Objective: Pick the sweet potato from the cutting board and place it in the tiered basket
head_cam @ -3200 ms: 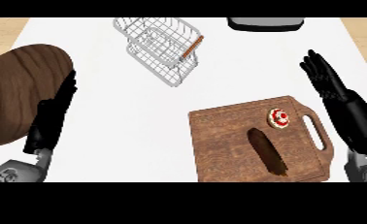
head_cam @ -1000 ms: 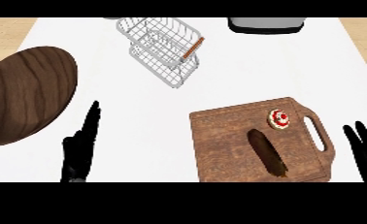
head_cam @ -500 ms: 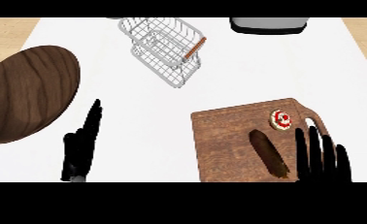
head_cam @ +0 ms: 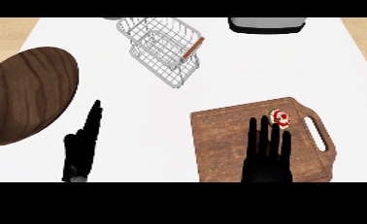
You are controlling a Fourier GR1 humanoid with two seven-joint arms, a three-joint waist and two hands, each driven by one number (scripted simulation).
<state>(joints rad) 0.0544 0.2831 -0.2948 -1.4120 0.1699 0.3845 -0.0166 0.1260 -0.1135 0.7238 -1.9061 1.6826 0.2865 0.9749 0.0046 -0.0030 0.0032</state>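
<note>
A wooden cutting board (head_cam: 222,136) lies at the lower right of the white counter. My right hand (head_cam: 267,157) is spread open over its middle, fingers straight and pointing away from me. It covers the dark sweet potato, which does not show. A small red and white item (head_cam: 282,118) lies on the board just beyond the fingertips. The wire tiered basket (head_cam: 163,48) stands at the upper middle, well away from the board. My left hand (head_cam: 82,145) rests open at the lower left, fingers up.
A large dark wooden round board (head_cam: 32,89) fills the left edge. A grey appliance (head_cam: 267,24) sits at the back right. The cutting board's handle (head_cam: 320,133) points right.
My right hand has slid left from the board's handle side to its middle and now hides the sweet potato. The left hand has stayed where it was.
</note>
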